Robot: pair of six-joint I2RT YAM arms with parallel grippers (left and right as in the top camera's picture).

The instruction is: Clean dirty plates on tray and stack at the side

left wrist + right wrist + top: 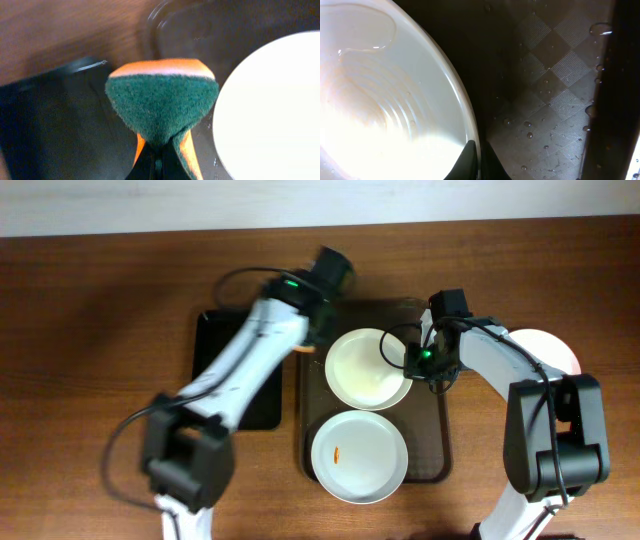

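Note:
The dark brown tray [438, 442] holds two white plates. The far plate [365, 368] looks wiped and wet. The near plate [358, 456] has a small orange-red smear. A third white plate [548, 347] lies on the table at the right, partly hidden by the right arm. My right gripper [408, 362] is shut on the far plate's right rim [470, 125]. My left gripper [312, 338] is shut on a green and orange sponge [162, 102], just left of the far plate [270, 105], over the tray's far left corner.
A smaller black sponge tray [210, 345] lies left of the brown tray, partly under the left arm; it also shows in the left wrist view [55, 130]. Water drops sit on the brown tray's patterned floor [555, 95]. Bare wooden table surrounds both trays.

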